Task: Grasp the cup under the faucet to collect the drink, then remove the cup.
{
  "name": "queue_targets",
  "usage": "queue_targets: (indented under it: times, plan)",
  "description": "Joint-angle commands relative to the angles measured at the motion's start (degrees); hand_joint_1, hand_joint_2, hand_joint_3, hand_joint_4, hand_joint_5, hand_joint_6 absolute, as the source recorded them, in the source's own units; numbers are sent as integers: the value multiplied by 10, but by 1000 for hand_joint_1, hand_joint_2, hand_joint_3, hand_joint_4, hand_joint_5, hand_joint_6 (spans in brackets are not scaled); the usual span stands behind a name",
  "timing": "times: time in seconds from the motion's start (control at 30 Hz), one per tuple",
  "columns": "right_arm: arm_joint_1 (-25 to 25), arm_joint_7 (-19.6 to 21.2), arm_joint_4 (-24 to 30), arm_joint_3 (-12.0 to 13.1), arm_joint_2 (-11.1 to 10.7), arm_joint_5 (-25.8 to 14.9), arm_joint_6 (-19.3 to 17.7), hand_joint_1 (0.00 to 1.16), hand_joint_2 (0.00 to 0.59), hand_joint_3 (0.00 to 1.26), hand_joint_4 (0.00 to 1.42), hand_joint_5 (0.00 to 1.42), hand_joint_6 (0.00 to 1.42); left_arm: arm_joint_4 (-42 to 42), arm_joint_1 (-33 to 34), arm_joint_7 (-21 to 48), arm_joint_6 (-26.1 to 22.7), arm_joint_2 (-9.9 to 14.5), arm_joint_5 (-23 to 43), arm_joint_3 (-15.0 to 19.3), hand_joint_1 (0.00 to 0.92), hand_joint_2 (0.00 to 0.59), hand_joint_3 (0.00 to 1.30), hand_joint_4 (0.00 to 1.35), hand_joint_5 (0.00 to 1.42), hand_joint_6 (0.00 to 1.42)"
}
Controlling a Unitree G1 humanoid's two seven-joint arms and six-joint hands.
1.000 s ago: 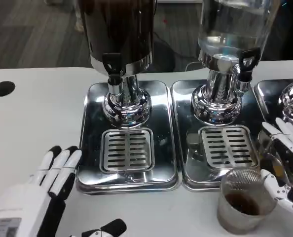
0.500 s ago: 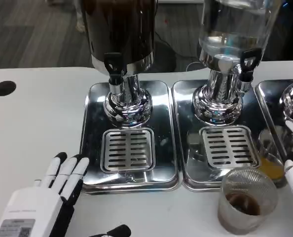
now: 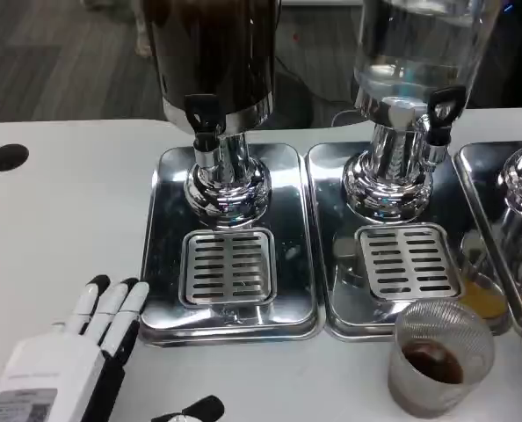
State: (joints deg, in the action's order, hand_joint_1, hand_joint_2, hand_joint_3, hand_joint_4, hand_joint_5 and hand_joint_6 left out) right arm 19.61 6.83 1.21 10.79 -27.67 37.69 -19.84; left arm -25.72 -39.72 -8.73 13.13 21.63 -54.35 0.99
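A white table (image 3: pixel 59 229) fills the lower part of the head view, with a round black hole (image 3: pixel 6 157) in it at about nine o'clock and a dark grey carpeted floor (image 3: pixel 59 53) beyond its far edge at eleven o'clock. Three polished steel drip trays sit side by side: the left tray (image 3: pixel 164 264) under a dispenser of dark drink (image 3: pixel 213 53) with a black faucet (image 3: pixel 202 114) at twelve o'clock, the middle tray (image 3: pixel 327 264) under a clear dispenser (image 3: pixel 419 48) with its own black tap (image 3: pixel 443 105) at one o'clock, and a third tray (image 3: pixel 481 167) cut off at the three o'clock edge. The cup (image 3: pixel 441 356), at five o'clock, stands upright on the bare table just in front of the middle tray, away from both faucets. It is clear ribbed plastic with a shallow pool of brown drink at its bottom. The left hand (image 3: pixel 76 352) hovers at seven o'clock beside the left tray, fingers extended and slightly apart, holding nothing. A white sliver at the right edge may belong to the right hand, and its state cannot be told.
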Motion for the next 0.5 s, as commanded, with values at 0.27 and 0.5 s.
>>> queue_targets:
  times: [0.27,0.5]
  plan:
    - [10,16,-1,-4,-10,-19,-8,22,586,97,0,0,0,1,0,6,-5,1,12,1,0,115,39,0,0,172]
    - [15,18,4,-8,-8,-19,-9,33,586,97,0,0,0,3,1,5,-5,3,22,5,0,116,39,0,0,174]
